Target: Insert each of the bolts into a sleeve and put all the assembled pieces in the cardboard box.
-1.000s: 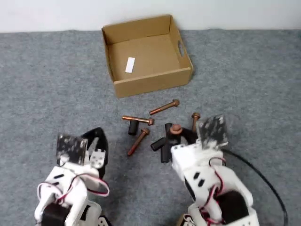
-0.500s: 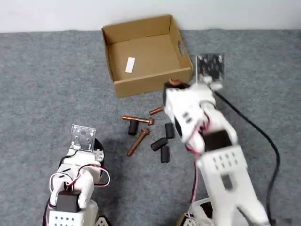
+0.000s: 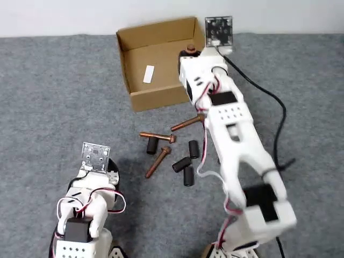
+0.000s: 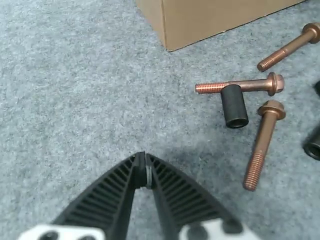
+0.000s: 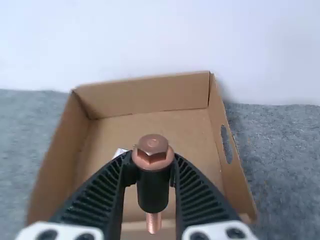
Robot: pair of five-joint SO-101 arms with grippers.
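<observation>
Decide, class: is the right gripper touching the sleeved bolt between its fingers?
Touching. The right wrist view shows the right gripper pressed against both sides of the sleeved bolt.

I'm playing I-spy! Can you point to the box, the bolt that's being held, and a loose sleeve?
box [image 3: 161, 95], high view, on its front wall.
held bolt [image 5: 152, 148], right wrist view, on its hexagonal head.
loose sleeve [image 4: 234, 105], left wrist view, on its black side.

Box [image 3: 161, 98]: cardboard, upper ctr, white label [image 3: 149, 74] inside.
Right gripper [image 3: 189, 54]: over box's right side, held bolt [image 3: 190, 48] at tip, copper head up.
Loose bolts [image 3: 187, 122]: 3, mid-frame on grey carpet [image 3: 54, 107].
Sleeves [image 3: 181, 164]: 4 black, beside & right of bolts.
Left gripper [image 3: 112, 170]: lower left, well apart from parts.
</observation>
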